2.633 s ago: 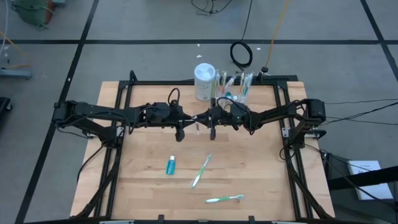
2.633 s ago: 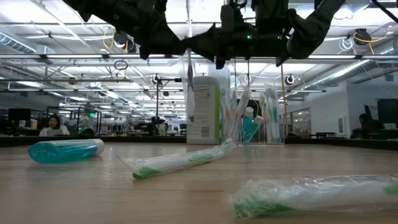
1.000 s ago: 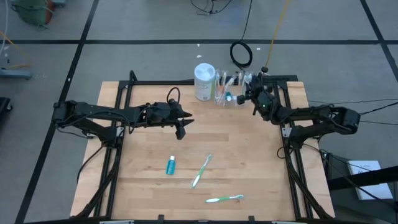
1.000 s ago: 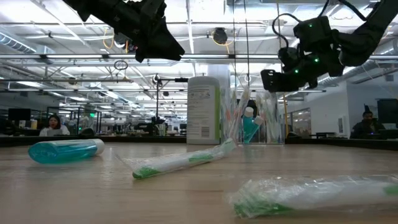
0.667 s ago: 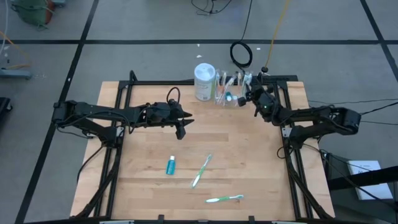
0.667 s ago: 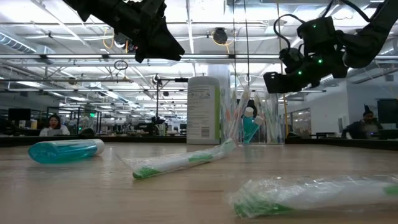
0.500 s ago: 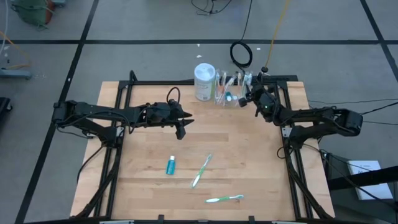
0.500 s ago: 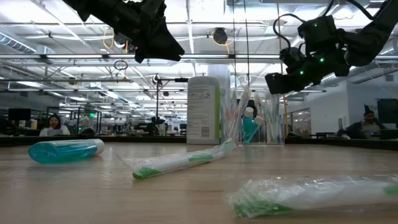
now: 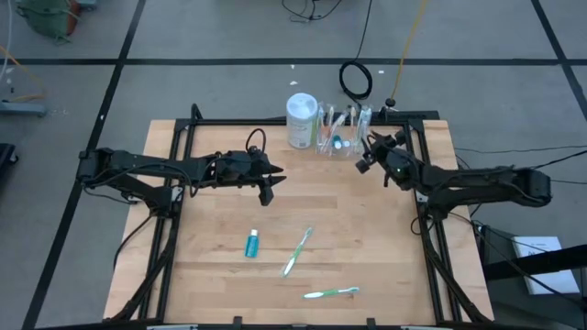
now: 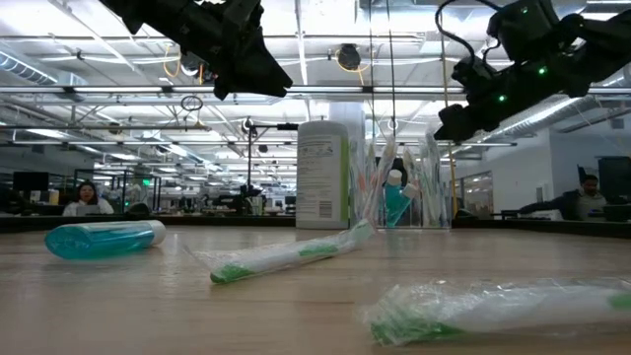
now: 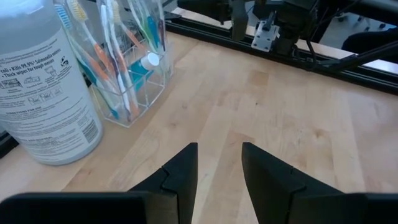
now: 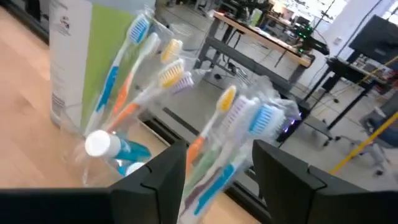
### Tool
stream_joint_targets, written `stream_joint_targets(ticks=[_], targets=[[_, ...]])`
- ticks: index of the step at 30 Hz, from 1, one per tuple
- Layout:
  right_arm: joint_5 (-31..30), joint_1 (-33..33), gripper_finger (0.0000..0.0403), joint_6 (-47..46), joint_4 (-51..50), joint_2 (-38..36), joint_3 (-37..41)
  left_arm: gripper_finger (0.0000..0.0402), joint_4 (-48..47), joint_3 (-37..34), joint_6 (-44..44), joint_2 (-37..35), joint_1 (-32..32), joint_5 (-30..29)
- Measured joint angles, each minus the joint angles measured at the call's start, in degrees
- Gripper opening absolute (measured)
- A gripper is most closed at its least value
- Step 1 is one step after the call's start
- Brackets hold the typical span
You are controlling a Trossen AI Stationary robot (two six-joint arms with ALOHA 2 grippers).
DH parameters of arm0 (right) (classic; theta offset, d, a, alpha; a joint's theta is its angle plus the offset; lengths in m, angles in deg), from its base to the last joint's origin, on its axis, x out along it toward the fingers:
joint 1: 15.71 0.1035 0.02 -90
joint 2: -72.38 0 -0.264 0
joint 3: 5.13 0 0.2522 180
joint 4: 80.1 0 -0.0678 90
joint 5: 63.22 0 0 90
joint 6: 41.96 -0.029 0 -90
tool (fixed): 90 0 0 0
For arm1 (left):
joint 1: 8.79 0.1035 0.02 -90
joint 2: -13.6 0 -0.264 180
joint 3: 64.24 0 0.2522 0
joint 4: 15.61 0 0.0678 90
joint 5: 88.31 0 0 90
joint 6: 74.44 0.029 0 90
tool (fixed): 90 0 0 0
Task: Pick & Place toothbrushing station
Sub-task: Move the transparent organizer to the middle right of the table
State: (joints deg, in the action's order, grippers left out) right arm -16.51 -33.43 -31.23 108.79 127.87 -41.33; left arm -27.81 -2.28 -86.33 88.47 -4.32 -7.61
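The right pincer point(image 9: 362, 165) hovered open and empty just beside the toothbrushing station point(image 9: 341, 133), which sat ahead of it crammed with brushes. The station looked light, rigid, slick and top-heavy; its end wall seemed the safest hold.

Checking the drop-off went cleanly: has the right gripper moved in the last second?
Yes. In the high view the right gripper has moved beside the toothbrushing station, at the table's far side, jaws open and empty.
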Motion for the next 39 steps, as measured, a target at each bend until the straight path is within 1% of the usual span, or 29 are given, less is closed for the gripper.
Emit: stream_joint_targets(ticks=[1,2,5,7,10,12,14,16,18,20,22,25,29,36,39], targets=[[0.7,0.7,0.0175,0.7,-1.1,-0.7,0.0,0.0129,0.0,0.0,0.2,0.0,0.0,0.0],[2.9,1.3,0.0173,1.3,-2.3,-1.2,0.0,0.0129,0.0,0.0,0.5,0.0,0.0,0.0],[15.2,2.4,0.0168,2.7,-4.7,-1.4,0.0,0.0129,0.0,0.0,1.6,0.0,0.0,0.0],[20.8,2.6,0.0164,4.2,-5.0,-1.0,0.0,0.0129,0.0,0.0,2.2,0.0,0.0,0.0],[22.4,1.7,0.0156,7.4,-6.7,0.3,-1.0,0.0129,-0.1,0.0,3.1,0.0,0.0,0.0],[22.4,0.1,0.0152,9.2,-10.2,1.2,-3.6,0.0129,-0.8,0.0,4.3,0.0,0.0,0.0],[22.5,-1.8,0.0149,10.4,-16.5,2.4,-7.6,0.0129,-2.5,0.0,5.6,-0.3,0.1,0.0],[23.0,-4.0,0.0148,10.9,-24.9,3.7,-12.0,0.0129,-5.0,-0.1,5.6,-2.1,0.6,0.1],[26.1,-6.7,0.0148,10.4,-32.7,5.3,-15.9,0.0129,-6.1,0.5,4.6,-3.9,1.5,0.2],[30.6,-9.0,0.0148,9.5,-38.0,6.8,-18.2,0.0129,-10.1,0.7,3.5,-6.8,2.9,0.3],[33.7,-10.8,0.0147,10.5,-38.8,8.6,-18.6,0.0129,-10.8,1.2,3.6,-9.0,4.1,0.3],[36.0,-13.0,0.0146,13.7,-38.0,11.3,-18.6,0.0129,-14.1,1.1,7.3,-12.3,6.4,0.3],[36.0,-15.4,0.0145,16.3,-36.5,15.0,-18.6,0.0129,-15.4,1.2,8.3,-14.4,8.9,0.3],[36.1,-18.5,0.0135,20.3,-31.3,19.5,-18.5,0.0129,-16.1,1.1,6.8,-14.8,11.1,0.4],[38.6,-19.6,0.0131,21.8,-30.0,21.2,-18.6,0.0129,-16.4,1.1,6.8,-14.8,11.7,0.4]])
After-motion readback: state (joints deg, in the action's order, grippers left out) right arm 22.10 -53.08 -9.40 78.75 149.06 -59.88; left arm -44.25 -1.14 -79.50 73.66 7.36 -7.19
